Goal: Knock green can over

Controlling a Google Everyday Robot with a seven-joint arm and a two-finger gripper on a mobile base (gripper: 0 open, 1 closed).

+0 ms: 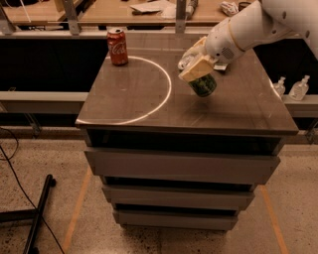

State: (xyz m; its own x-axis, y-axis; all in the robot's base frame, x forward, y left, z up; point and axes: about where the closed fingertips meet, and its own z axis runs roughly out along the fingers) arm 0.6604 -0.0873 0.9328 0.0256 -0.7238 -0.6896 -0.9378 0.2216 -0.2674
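The green can [203, 86] is on the right half of the dark cabinet top [149, 99], tilted with its top leaning left away from the arm. My gripper [195, 63] comes in from the upper right on the white arm [248, 27]. Its tan fingers [197, 69] straddle the can's top, one in front and one behind, closed on it. The can's silver top shows between the fingers.
A red cola can [118, 46] stands upright at the back left of the cabinet top, on a white circle line [166, 94]. Two small clear bottles [299, 89] stand on a ledge to the right. A wooden desk [124, 12] runs behind.
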